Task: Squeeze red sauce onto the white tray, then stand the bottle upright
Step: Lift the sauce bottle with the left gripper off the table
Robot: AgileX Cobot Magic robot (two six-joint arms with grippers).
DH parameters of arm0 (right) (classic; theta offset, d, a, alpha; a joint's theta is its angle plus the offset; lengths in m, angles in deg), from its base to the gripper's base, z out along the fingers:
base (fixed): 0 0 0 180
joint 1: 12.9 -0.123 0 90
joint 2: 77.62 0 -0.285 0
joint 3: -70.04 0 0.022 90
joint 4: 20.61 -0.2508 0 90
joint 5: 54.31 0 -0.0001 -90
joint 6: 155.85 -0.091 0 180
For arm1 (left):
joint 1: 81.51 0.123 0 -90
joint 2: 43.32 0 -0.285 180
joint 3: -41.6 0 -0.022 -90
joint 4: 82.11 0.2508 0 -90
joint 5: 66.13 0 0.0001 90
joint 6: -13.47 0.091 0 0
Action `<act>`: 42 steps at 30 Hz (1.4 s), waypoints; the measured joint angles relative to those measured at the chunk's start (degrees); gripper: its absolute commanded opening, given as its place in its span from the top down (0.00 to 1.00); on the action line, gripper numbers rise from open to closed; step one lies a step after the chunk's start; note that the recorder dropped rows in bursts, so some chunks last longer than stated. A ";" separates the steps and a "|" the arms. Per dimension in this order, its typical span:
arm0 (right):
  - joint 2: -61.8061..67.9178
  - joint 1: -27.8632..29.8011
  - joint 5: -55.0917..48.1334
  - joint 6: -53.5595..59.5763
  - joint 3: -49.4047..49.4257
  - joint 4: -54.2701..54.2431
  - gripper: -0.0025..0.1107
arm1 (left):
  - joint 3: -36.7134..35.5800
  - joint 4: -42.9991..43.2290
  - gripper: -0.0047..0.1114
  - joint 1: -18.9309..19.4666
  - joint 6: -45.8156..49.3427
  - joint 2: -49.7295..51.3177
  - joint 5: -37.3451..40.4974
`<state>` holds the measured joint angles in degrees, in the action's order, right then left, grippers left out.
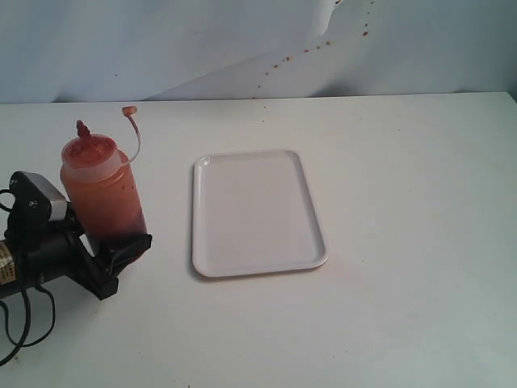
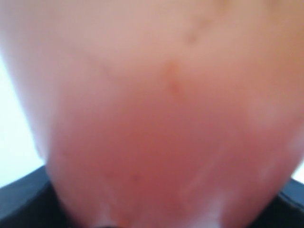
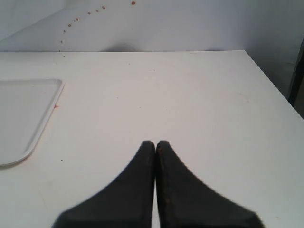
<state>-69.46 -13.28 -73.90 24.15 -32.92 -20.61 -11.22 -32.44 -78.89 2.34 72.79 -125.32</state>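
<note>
Bottle (image 1: 101,190) of orange-red sauce stands about upright on the left side of the white desk (image 1: 404,242). The left gripper (image 1: 123,246) reaches in from the left edge, its jaws clamped on the bottle's lower body. In the left wrist view the bottle's blurred side (image 2: 156,118) fills nearly everything, with dark jaw parts at the lower corners. The red nozzle (image 1: 81,128) points up, and the small tip cap (image 1: 129,110) hangs off to the right on its thin tether. Whether the base touches the desk is hidden by the arm. Black cables (image 1: 24,323) loop under the arm at the near left corner.

The tray (image 1: 257,212) lies flat in the middle of the desk, to the right of the bottle and apart from it, with bare desk between them. Right of the tray the desk is open to its right edge, and the near side is open too.

The right gripper (image 3: 155,145) is seen only in its own wrist view, jaws pressed together and holding nothing, over bare desk beside one corner of the tray (image 3: 23,114).

Behind the far edge rises a pale wall (image 1: 161,40) with a line of small reddish-brown specks (image 1: 307,50).
</note>
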 measured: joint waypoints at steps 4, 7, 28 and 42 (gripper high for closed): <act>0.00 0.00 0.00 0.00 0.00 0.00 0.98 | -0.09 0.43 0.96 0.00 0.00 -0.10 0.10; 0.00 0.00 0.00 0.00 0.00 0.00 0.98 | -0.09 -0.62 0.96 0.00 0.00 -0.10 0.10; 0.00 0.00 0.00 0.00 0.00 0.00 0.98 | -0.22 -28.35 0.96 0.00 10.71 -0.10 -3.24; 0.00 0.00 0.00 0.00 0.00 0.00 0.98 | -0.22 -22.98 0.96 0.00 12.65 -0.10 -4.25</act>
<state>-69.46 -13.28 -73.90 24.15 -32.92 -20.61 -11.44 -55.42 -78.89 14.99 72.69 -129.57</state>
